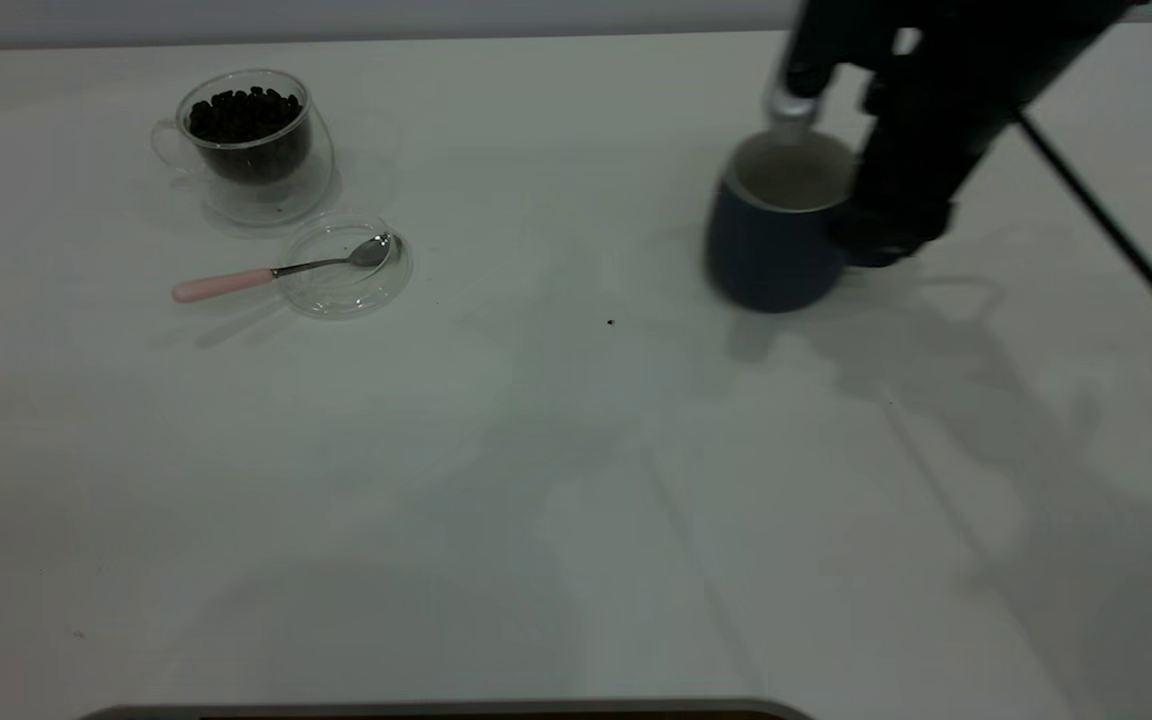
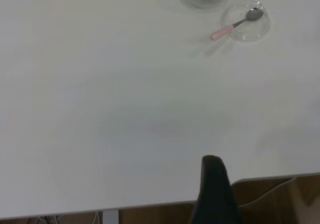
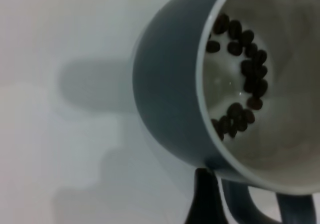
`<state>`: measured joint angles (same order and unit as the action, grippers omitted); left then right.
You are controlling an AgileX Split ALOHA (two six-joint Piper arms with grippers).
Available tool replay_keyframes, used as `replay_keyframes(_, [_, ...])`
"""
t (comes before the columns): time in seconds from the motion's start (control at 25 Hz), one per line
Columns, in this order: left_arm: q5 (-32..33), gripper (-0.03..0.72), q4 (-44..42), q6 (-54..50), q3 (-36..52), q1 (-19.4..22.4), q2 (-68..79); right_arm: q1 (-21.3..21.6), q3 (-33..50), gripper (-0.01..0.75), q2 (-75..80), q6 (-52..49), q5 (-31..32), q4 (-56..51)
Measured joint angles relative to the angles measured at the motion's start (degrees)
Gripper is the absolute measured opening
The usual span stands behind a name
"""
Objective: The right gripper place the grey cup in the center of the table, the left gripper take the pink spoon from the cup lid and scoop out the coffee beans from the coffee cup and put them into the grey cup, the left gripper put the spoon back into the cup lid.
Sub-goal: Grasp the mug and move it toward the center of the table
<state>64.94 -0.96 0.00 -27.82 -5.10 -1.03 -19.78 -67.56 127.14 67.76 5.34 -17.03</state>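
The grey cup (image 1: 776, 230) is at the right of the table (image 1: 576, 480), with its handle toward my right gripper (image 1: 871, 235). The right gripper is wide around the cup. In the right wrist view the cup (image 3: 170, 83) is tilted and holds several coffee beans (image 3: 245, 78). The coffee cup (image 1: 248, 140), full of beans, stands at the far left. In front of it lies the cup lid (image 1: 344, 266), with the pink spoon (image 1: 266, 272) resting bowl-first in it. My left gripper (image 2: 212, 166) is over the table's near edge, far from the spoon (image 2: 235, 24) and the lid (image 2: 246, 22).
A thin dark cable (image 1: 1116, 235) runs down the right side from the right arm. A tiny dark speck (image 1: 610, 322) lies near the table's middle. A dark curved edge (image 1: 446, 710) shows at the table's front.
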Motion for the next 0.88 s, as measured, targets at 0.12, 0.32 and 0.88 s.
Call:
replay_keyframes(0.12, [0.00,0.588,0.00,0.00,0.00,0.00,0.00,-3.83,0.00,0.596,0.00,0.00,-1.93,-3.75])
replay_keyframes(0.32, [0.00,0.588,0.00,0.00,0.00,0.00,0.00,-9.98,0.00,0.596,0.00,0.00,-5.83,-10.38])
replay_keyframes(0.88, [0.00,0.588,0.00,0.00,0.00,0.00,0.00,-15.67,2.84,0.596,-14.41,0.12,-5.34,-27.84])
